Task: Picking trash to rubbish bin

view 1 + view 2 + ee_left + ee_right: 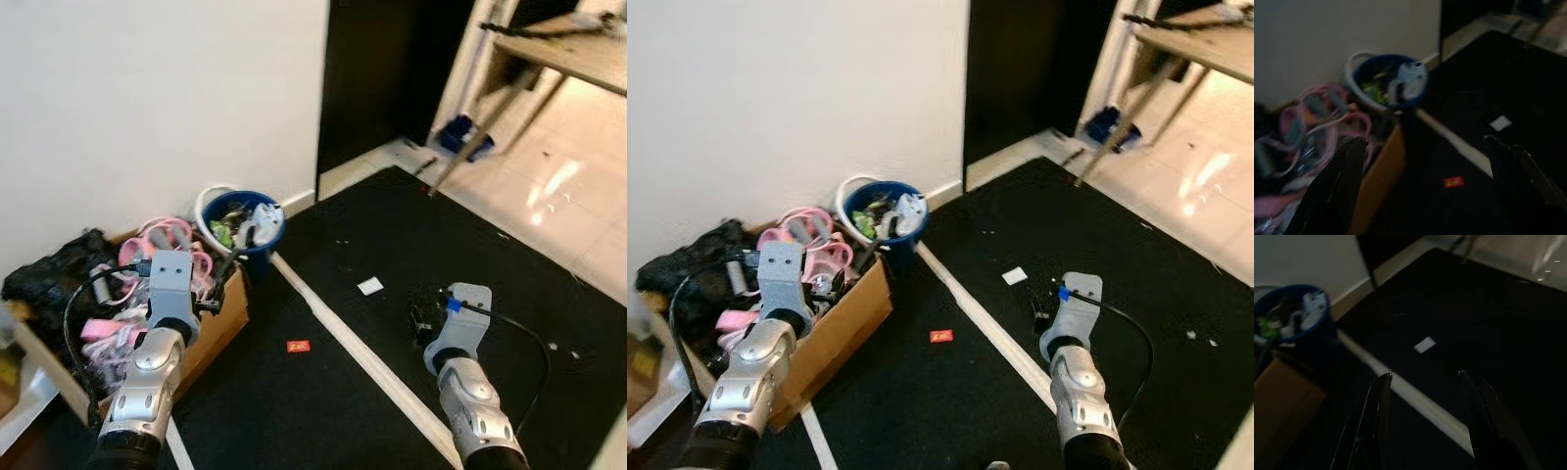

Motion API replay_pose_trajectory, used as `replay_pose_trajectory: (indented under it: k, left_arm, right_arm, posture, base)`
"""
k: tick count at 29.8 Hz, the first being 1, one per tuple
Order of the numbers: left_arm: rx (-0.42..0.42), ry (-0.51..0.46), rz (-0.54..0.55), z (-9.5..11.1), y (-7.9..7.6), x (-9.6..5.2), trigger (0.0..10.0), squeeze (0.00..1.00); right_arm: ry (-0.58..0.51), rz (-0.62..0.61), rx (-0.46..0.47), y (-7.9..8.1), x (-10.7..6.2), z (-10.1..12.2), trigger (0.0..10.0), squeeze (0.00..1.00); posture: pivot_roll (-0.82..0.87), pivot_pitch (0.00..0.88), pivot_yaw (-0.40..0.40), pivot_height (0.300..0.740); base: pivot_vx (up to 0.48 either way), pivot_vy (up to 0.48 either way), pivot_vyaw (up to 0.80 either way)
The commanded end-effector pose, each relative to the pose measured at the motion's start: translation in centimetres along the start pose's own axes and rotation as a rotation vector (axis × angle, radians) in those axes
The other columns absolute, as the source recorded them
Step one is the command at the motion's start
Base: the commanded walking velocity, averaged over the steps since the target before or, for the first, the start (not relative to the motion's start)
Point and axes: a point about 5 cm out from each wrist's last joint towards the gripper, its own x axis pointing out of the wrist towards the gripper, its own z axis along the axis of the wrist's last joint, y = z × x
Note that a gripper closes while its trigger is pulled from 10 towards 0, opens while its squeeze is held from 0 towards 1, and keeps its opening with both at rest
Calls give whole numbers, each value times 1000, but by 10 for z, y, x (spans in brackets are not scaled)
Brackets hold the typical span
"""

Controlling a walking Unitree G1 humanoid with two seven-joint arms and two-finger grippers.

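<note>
Black matting (392,343) covered the floor across the middle of the frame, crossed by a pale strip (348,338) running from the bin toward the lower right, with a white wall (147,98) in the upper left and glossy tiles (578,196) at the upper right under a slanted wooden desk (568,49). A blue rubbish bin (245,227), already full of scraps, stood against the wall left of centre. Just beside it, at the lower left, a cardboard box (220,328) held pink straps. A small red wrapper (298,346) lay on the mat near the frame's centre bottom, and a white scrap (370,286) lay right of the strip, apart from it.

Left end effector (1425,147) hung over the box edge, its fingers (1342,176) spread wide and holding nothing, with the red wrapper seen between them. Right end effector (1422,382), at the lower right, was also parted and empty, aimed at the mat below the white scrap.
</note>
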Motion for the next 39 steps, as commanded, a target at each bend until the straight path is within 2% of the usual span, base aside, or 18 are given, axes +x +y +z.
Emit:
replay_pose_trajectory:
  k: [1, 5, 13, 24, 39]
  left_arm:
    - [-3, 27, 5, -6, 0, -1, 10000, 0]
    - [4, 29, 9, -7, -1, -1, 10000, 0]
    - [-24, 16, 58, -9, -1, -1, 10000, 0]
    - [-42, 18, 87, -14, 0, -7, 10000, 0]
    - [-47, 38, 38, -17, -8, -5, 10000, 0]
  right_arm:
    - [17, -2, -8, -1, -1, -3, 10000, 0]
    - [17, 2, -9, 0, 0, -2, 10000, 0]
    - [15, 38, -46, -2, 7, 8, 10000, 0]
    - [17, 77, -72, 2, 14, 15, 10000, 0]
    - [30, 76, -62, 4, 13, 10, 10000, 0]
  posture:
    - [65, 118, 43, 740]
    - [61, 116, 38, 740]
    - [48, 110, -29, 740]
    - [48, 113, -59, 740]
    - [40, 119, -42, 740]
  base:
    - [0, 0, -731]
    - [0, 0, -731]
    - [0, 0, -732]
    - [0, 0, -731]
    - [0, 0, -732]
